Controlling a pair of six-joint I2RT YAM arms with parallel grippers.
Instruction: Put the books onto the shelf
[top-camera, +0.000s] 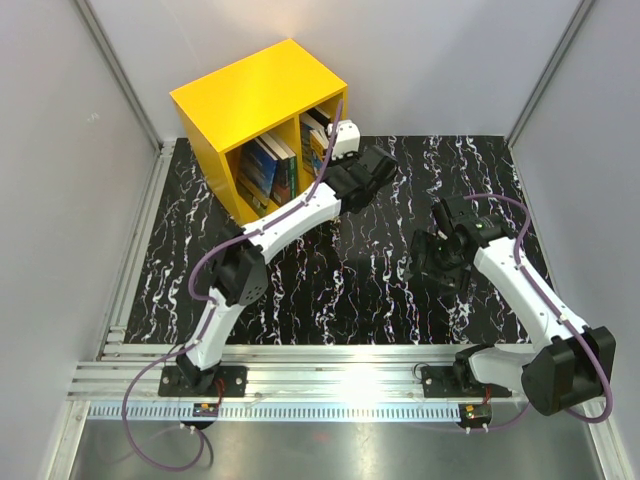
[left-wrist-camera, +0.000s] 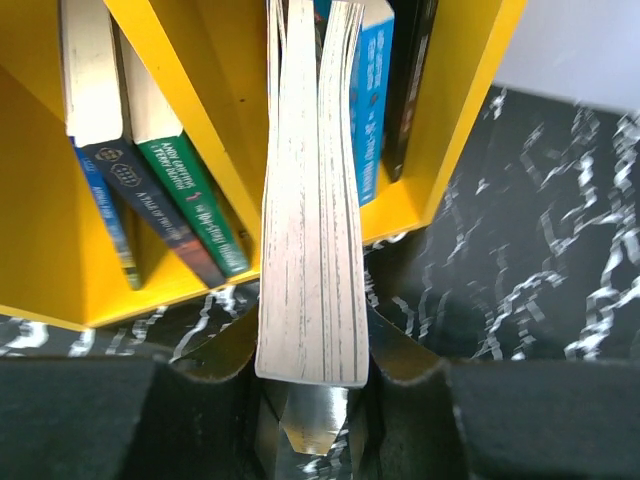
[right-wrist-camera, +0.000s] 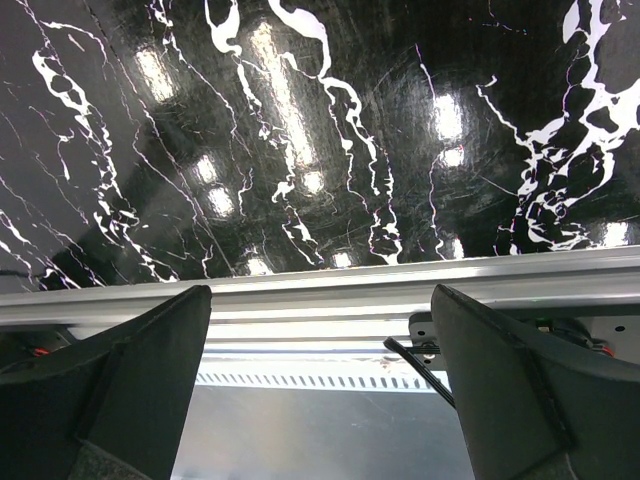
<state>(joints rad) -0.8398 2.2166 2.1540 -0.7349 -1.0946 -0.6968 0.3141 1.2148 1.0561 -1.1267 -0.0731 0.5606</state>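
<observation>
Left arm feeding a paperback into the yellow shelf's right compartment.
On the black marbled bench (top-camera: 400, 300) the shelf (top-camera: 250, 95) stands far left, opening towards the arms, with books (top-camera: 268, 168) leaning in both compartments. The left arm (top-camera: 290, 215) stretches forward, left jaws clamped on a paperback (left-wrist-camera: 310, 250) held upright, page edges facing the wrist, so it can slide in beside the blue-spined book (left-wrist-camera: 372, 110); its far end may be inside. The right arm (top-camera: 520, 290) hangs folded mid-bench, right jaws wide apart, empty.
</observation>
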